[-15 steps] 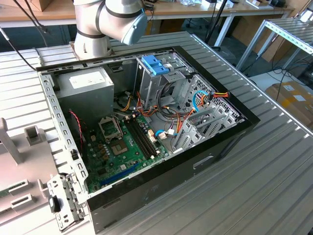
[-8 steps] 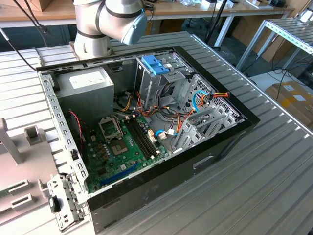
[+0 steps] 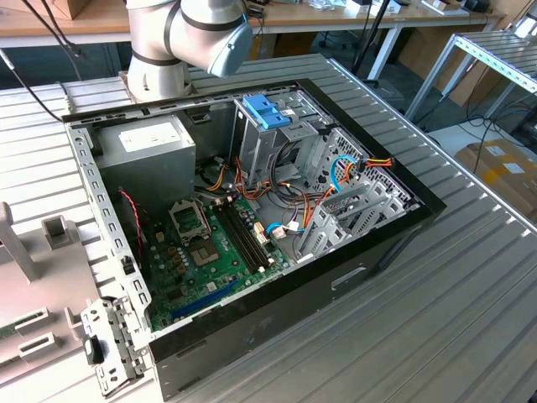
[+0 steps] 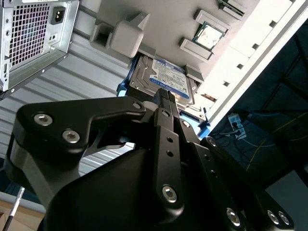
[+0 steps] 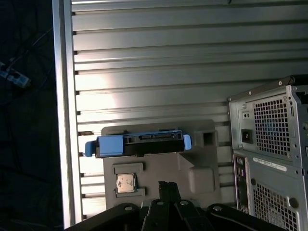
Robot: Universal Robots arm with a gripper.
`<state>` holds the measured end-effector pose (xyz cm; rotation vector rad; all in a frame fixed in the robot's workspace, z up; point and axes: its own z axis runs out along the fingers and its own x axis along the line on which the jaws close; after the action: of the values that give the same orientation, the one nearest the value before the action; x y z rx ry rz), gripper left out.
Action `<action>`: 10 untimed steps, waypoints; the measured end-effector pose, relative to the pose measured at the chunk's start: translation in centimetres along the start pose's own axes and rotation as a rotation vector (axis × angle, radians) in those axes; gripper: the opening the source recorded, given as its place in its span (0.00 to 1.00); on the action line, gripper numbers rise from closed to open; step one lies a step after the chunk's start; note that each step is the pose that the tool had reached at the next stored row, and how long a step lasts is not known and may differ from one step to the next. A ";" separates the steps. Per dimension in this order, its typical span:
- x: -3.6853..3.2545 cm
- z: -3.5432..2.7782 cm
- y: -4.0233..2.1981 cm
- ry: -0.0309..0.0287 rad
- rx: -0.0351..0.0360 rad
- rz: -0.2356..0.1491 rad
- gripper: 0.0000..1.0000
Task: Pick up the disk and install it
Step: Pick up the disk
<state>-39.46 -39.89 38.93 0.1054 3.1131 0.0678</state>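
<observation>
My gripper [image 4: 165, 93] hovers near the silver-metal disk [image 4: 166, 77] with blue rails in its grey plastic holder [image 5: 163, 168]. With the fingers together (empty), I reckon descending could jab the label.

in the second wrist view my gripper [image 4: 164, 96] covers the near end of the disk [image 4: 166, 72], so part of its label is hidden. in the exterior view my arm [image 3: 193, 34] and the grey fixture plate [image 3: 42, 285] are cut by the picture's edges.

The disk [image 4: 161, 79] shows dull silver metal in a blue plastic rail [image 5: 110, 144]; the hand [image 4: 165, 95] is matt black.
</observation>
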 end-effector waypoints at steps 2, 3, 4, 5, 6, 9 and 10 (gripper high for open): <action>0.00 0.00 0.00 0.0005 -0.0002 -0.011 0.11; 0.00 0.00 0.00 0.0008 -0.0004 -0.018 0.11; 0.00 0.00 0.00 0.0010 -0.0005 -0.022 0.11; 0.00 0.00 0.00 0.0013 -0.0007 -0.029 0.11; 0.00 0.00 0.00 0.0015 -0.0008 -0.033 0.11; 0.00 0.00 0.00 0.0024 -0.0013 -0.053 0.11; 0.00 0.00 0.00 0.0026 -0.0014 -0.059 0.11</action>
<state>-39.46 -39.89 38.93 0.0140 3.1161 0.0689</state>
